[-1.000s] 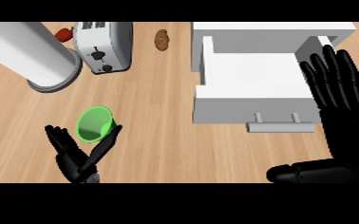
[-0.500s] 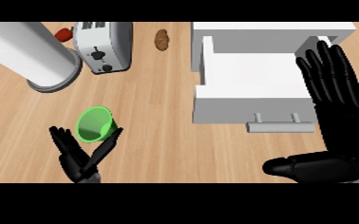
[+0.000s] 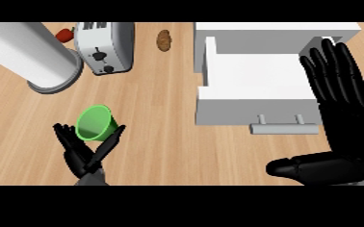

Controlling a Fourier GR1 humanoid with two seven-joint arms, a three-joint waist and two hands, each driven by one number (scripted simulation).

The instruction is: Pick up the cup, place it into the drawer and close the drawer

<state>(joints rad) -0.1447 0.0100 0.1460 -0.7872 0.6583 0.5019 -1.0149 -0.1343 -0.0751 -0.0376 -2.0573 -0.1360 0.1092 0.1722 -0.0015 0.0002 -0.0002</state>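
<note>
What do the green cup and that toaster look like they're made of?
The green cup looks like plastic: a bright, even colour with thin walls and a matte surface, though the look leaves it open. The toaster looks like brushed or polished metal: a silvery grey body with soft sheen and dark knobs on its end.

**Even light over a kitchen counter**

Bright, diffuse light falls evenly across the wooden counter (image 3: 156,106), with no glare. No clear shadows sit just below the white drawer (image 3: 256,101) at centre right or beside the metal cylinder (image 3: 35,57) at upper left. Edges stay crisp throughout the frame.
</note>
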